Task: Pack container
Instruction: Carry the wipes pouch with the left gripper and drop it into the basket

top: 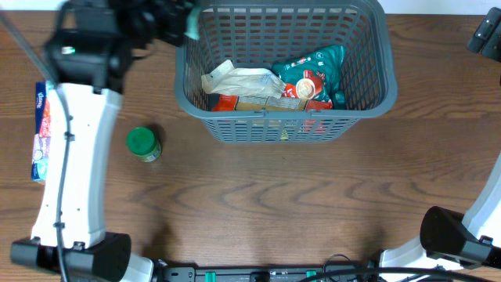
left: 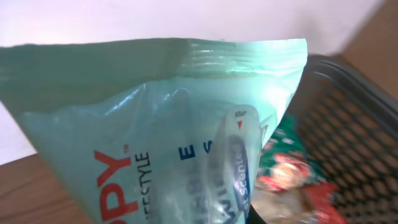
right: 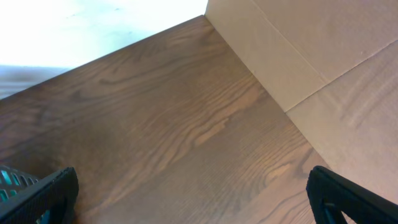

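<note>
The grey lattice basket (top: 368,98) stands at the table's back middle. It holds a cream bag (top: 243,78), a teal and red packet (top: 317,70) and a red box (top: 235,103). My left gripper (top: 176,23) hovers at the basket's back left corner, shut on a pale green wipes pack (left: 161,124) that fills the left wrist view, with the basket's wall (left: 354,124) behind it. My right gripper (right: 193,205) is open and empty over bare wood at the far right, its arm (top: 485,35) at the overhead view's edge.
A green-lidded jar (top: 144,143) stands left of the basket. A blue and white flat pack (top: 41,129) lies at the table's left edge. A cardboard wall (right: 323,62) rises beside the right gripper.
</note>
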Controlling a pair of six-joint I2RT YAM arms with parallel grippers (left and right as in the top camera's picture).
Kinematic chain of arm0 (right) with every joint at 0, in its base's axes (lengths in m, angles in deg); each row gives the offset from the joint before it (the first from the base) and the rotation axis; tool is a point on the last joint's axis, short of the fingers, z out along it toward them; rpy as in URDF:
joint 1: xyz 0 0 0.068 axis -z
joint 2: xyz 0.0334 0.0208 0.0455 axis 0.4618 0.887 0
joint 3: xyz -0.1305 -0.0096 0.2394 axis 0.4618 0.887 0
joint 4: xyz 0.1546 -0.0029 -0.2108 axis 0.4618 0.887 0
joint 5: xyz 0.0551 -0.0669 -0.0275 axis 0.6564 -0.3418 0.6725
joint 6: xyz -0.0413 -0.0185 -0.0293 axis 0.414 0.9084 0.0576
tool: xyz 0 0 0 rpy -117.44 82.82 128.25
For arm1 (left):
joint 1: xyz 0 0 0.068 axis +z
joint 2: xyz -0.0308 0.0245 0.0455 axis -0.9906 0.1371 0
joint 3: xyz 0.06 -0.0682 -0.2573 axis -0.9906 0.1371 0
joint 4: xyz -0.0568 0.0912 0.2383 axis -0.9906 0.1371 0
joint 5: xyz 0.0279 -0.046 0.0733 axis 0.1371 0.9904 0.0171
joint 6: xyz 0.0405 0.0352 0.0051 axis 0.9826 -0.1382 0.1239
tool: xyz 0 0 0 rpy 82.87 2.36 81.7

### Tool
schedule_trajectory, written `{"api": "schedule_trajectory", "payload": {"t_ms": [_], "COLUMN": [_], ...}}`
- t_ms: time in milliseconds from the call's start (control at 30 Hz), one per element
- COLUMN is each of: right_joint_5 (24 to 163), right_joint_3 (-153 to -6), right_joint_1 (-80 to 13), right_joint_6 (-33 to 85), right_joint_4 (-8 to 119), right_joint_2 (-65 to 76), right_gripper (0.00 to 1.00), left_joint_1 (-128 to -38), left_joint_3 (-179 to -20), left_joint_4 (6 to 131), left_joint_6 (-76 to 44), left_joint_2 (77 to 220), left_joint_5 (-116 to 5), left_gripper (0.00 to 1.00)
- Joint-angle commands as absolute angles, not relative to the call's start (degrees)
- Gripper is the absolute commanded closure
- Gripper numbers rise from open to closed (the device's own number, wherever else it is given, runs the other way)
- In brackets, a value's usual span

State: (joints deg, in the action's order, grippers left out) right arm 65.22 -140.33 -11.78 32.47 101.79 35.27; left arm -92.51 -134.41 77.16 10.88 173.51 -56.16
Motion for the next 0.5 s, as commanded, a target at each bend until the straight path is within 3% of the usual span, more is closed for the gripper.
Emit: {"api": "schedule_trajectory", "payload": {"t_ms": [0,467], "right_joint_5": [65.0,65.0], "right_joint_3": [-140.4,-140.4], "right_joint_1": [-11.5,-11.5], "right_joint_6": [31.4,31.4], "right_joint_4": [101.9,101.9], "right_joint_2": [35.3,35.3], "right_gripper": [0.01,0.01], "left_joint_1": [-96.7,-106.2], "left_joint_3": [-134.7,-134.5], "left_joint_4": [76.7,85.3], "left_joint_6": [11.2,11.2], "left_joint_2": [175.0,183.3], "left_joint_5": [-55.0,-60.0], "left_gripper": [0.94,0.94]}}
